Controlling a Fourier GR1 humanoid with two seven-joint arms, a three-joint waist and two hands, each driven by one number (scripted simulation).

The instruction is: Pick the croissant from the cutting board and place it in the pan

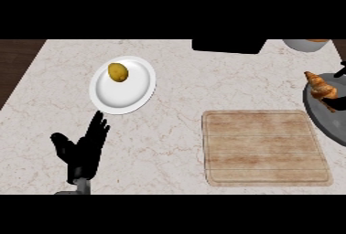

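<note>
The golden-brown croissant (320, 85) is at the far right edge, over the rim of the dark grey pan (323, 118), which is cut off by the view's edge. Only small black parts of my right hand (330, 104) show, one just below the croissant and one above right of it, the hand open around it. The wooden cutting board (267, 148) lies bare left of the pan. My left hand (82, 151) rests open at the lower left, fingers up, holding nothing.
A white plate (132, 93) with a potato (117, 72) sits at the upper left. A black object (228, 45) stands at the counter's back edge, and a grey bowl (305, 45) is at the back right corner. Dark floor borders the counter's left edge.
</note>
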